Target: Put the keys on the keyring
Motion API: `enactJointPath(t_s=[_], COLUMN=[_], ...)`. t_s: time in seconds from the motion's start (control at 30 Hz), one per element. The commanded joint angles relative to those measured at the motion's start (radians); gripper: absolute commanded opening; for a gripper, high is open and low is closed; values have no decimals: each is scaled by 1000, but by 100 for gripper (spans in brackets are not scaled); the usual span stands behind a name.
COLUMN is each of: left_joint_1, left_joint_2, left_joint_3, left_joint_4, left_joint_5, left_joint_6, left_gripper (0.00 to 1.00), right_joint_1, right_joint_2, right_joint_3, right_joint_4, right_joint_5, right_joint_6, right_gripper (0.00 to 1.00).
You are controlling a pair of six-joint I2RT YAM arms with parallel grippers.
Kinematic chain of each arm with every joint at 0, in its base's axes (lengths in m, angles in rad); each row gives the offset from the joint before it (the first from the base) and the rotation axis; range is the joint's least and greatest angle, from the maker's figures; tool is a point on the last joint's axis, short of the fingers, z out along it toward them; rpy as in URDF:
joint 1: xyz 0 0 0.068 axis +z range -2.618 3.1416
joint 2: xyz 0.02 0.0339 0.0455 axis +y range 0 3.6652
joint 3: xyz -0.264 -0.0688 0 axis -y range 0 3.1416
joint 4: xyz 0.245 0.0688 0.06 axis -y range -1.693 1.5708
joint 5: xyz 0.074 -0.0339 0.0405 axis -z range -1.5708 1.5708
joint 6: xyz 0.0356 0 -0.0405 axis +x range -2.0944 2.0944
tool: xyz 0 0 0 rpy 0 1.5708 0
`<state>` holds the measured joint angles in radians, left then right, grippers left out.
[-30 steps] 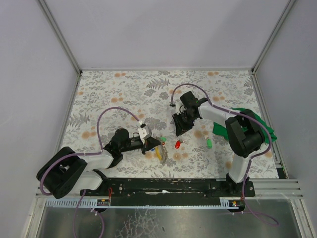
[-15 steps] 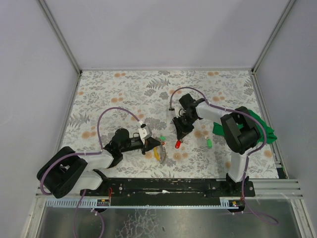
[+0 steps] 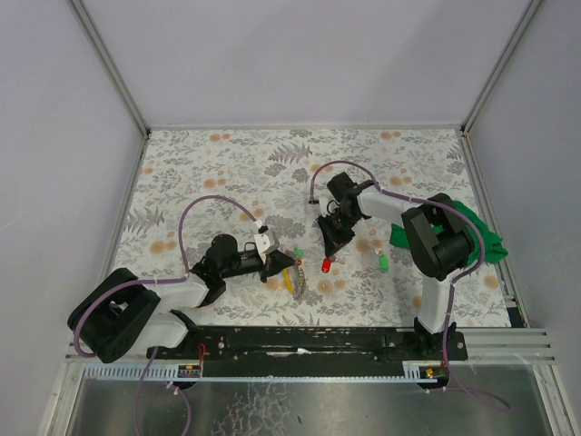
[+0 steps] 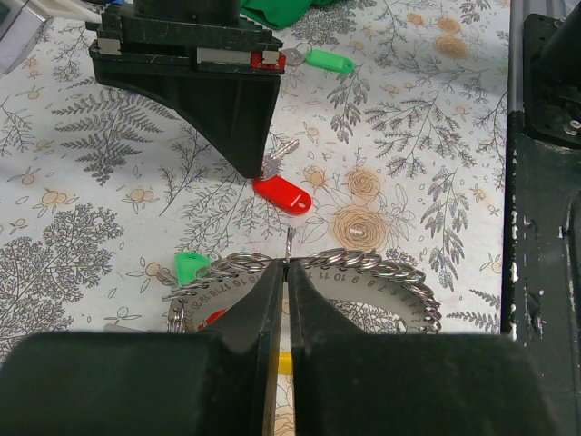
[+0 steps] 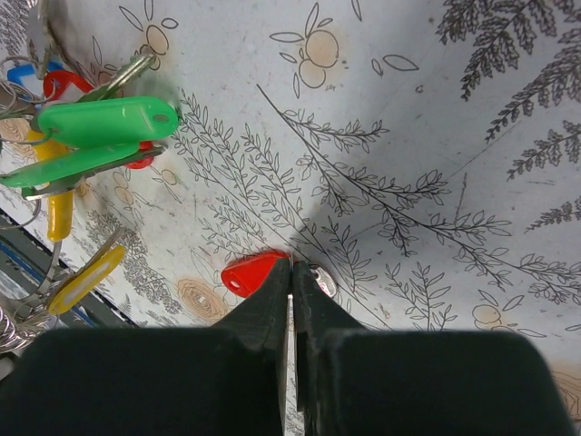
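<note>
My left gripper (image 4: 286,270) is shut on the keyring (image 4: 363,263), a silvery ring strung with many small rings and green (image 4: 191,266), red and yellow tags. It holds the keyring (image 3: 295,280) well above the table. A red-tagged key (image 4: 281,195) lies right beyond it. My right gripper (image 5: 290,266) points down at a slant on that key, jaws closed where the red tag (image 5: 247,272) joins the metal blade (image 5: 320,279). From above, the right gripper (image 3: 330,247) stands over the red key (image 3: 326,264). A green-tagged key (image 3: 384,262) lies further right, untouched.
A green cloth (image 3: 472,232) lies bunched by the right arm near the table's right edge. The black base rail (image 4: 545,227) runs along the near side. The keyring's green and yellow tags (image 5: 104,123) hang at the left of the right wrist view.
The right gripper has come a little nearer and lower onto the red key, and its jaws have closed from open to nearly together. The left arm and keyring have stayed put.
</note>
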<state>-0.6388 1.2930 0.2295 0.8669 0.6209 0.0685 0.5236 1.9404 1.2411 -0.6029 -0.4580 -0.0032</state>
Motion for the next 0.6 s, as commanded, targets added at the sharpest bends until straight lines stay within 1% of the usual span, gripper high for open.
enactJointPath(t_s=[0.0, 0.1, 0.27, 0.47, 0.57], left_joint_1=[-3, -4, -3, -3, -4], left_joint_2=[6, 5, 4, -13, -26], left_joint_3=[27, 29, 29, 22, 19], left_joint_4=[33, 32, 43, 61, 68], left_joint_5=[16, 20, 31, 45, 61], left_joint_6=[18, 19, 25, 40, 55], left_gripper=[0, 0, 0, 0, 0], right_joint_1=[6, 6, 7, 23, 30], right_joint_2=[-25, -80, -241, -461, -579], right_joint_3=[26, -2, -98, -287, -408], right_joint_4=[-15, 18, 132, 361, 512], right_joint_5=[-7, 1, -27, -68, -145], right_joint_6=[-18, -35, -86, -148, -203], right_gripper=[4, 1, 1, 0, 0])
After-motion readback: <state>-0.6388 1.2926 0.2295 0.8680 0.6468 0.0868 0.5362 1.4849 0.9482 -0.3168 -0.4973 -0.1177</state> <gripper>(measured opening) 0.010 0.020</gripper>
